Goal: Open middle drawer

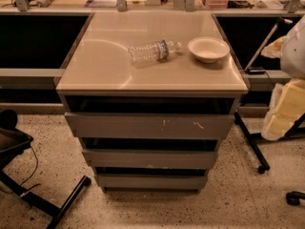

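middle drawer (150,159) sits between the scratched front (150,126) and the shortest front (151,181). gripper (286,109) hangs at the right edge, apart from it, wide open.

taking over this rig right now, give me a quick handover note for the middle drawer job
Pincer: at the right edge; nothing is at the drawer fronts.
Middle drawer: second of three grey fronts, below the scratched top front, above the short bottom front. Looks shut; no box interior shows.
Done: nothing visible.
Left: bring the pincer to its front, likely hook the top edge, pull out.
On the tabletop: a lying bottle and a bowl, apart.
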Controlling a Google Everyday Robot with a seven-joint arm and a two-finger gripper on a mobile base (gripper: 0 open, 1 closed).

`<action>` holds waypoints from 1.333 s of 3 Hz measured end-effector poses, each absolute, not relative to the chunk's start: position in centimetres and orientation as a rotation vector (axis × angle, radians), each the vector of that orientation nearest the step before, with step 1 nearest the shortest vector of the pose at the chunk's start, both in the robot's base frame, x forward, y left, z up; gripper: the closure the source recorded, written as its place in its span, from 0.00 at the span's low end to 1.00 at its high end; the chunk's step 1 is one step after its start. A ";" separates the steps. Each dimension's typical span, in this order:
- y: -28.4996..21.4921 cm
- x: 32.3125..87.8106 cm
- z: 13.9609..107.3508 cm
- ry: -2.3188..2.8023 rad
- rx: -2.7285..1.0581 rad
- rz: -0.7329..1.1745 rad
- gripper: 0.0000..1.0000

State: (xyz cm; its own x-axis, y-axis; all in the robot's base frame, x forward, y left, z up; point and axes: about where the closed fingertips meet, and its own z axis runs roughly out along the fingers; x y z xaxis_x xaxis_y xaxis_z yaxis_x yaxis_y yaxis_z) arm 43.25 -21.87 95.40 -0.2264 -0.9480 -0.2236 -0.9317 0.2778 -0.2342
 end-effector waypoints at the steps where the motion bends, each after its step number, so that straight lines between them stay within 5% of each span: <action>1: -22.1 42.2 89.2 2.260 -1.655 0.024 0.00; 3: -20.9 40.0 72.5 2.445 -1.463 0.115 0.00; 4: -17.4 37.0 62.8 2.504 -1.427 0.388 0.00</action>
State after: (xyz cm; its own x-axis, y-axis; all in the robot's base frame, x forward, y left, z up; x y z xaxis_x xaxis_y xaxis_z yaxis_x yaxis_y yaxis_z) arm 36.98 -17.43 62.77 -0.4978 -0.8028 -0.3283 -0.8645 0.4898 0.1129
